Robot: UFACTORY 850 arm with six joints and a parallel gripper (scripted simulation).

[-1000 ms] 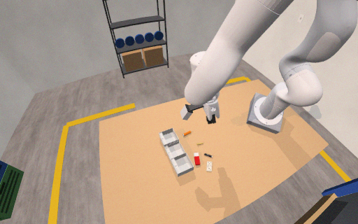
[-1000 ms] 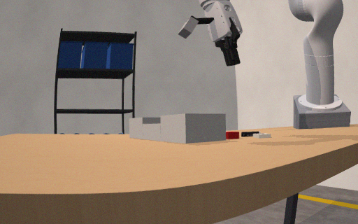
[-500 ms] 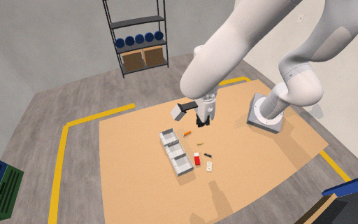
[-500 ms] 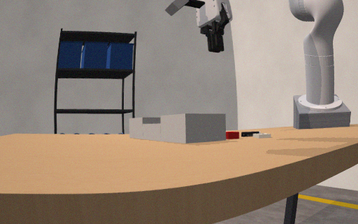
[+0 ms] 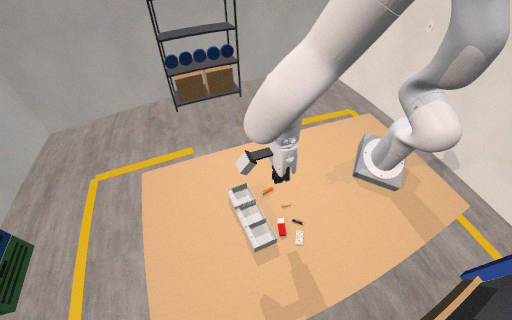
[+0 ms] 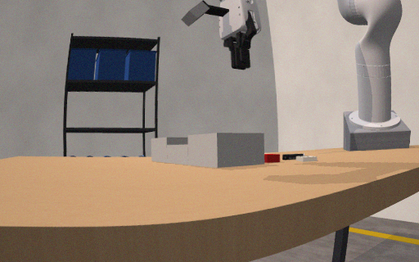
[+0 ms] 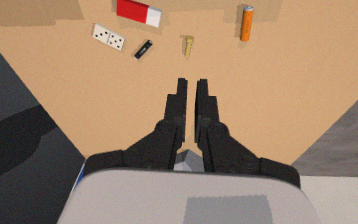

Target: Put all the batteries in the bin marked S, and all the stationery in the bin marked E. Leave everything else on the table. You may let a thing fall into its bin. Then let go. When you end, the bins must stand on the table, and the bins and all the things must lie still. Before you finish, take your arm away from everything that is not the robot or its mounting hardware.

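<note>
My gripper (image 5: pixel 281 179) (image 6: pixel 241 65) (image 7: pixel 191 92) is slightly open and empty and hangs high above the table, fingers pointing down. Below it in the wrist view lie an orange battery (image 7: pixel 246 23) (image 5: pixel 268 190), a small yellow bolt (image 7: pixel 188 46) (image 5: pixel 286 205), a small black battery-like piece (image 7: pixel 143 49) (image 5: pixel 298 221) (image 6: pixel 292 156), a red and white eraser (image 7: pixel 139 12) (image 5: pixel 281 226) (image 6: pixel 272 157) and a white domino (image 7: pixel 108 37) (image 5: pixel 299 237) (image 6: pixel 307 158). A row of three grey bins (image 5: pixel 246 228) (image 6: pixel 229 149) stands left of them. Their letters do not show.
The robot's base (image 5: pixel 378 165) (image 6: pixel 376 133) stands at the table's far right. A black shelf rack (image 5: pixel 200 55) (image 6: pixel 110 82) stands on the floor behind the table. Yellow floor tape (image 5: pixel 85 225) runs around the table.
</note>
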